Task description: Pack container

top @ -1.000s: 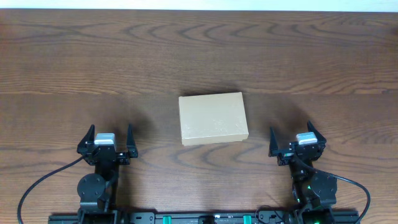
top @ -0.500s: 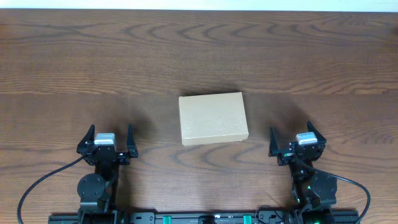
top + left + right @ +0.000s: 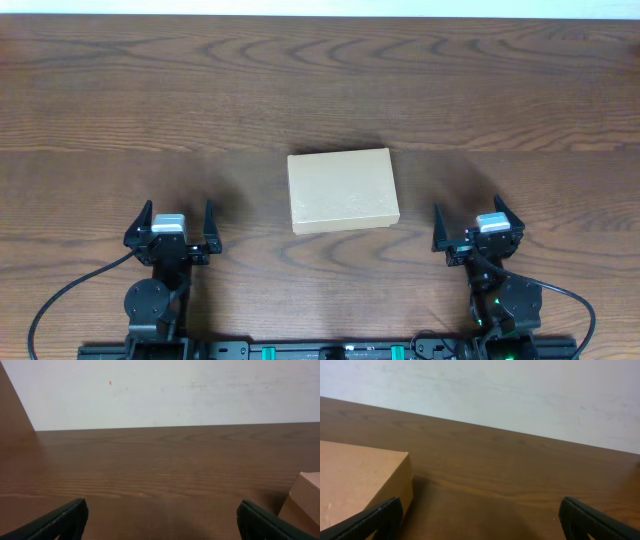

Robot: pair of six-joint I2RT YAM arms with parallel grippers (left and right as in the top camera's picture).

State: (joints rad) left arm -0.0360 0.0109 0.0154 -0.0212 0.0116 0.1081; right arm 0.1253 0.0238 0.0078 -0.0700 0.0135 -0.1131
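The container (image 3: 342, 190) is a plain tan cardboard box lying flat with its lid shut in the middle of the wooden table. Its corner shows at the right edge of the left wrist view (image 3: 306, 496) and its side at the left of the right wrist view (image 3: 360, 480). My left gripper (image 3: 172, 222) is open and empty, near the front edge, left of the box. My right gripper (image 3: 478, 222) is open and empty, right of the box. Both are apart from the box.
The dark wooden table (image 3: 320, 90) stretches back to a white wall (image 3: 165, 390). The arm bases and cables (image 3: 60, 300) sit along the front edge. No other objects show.
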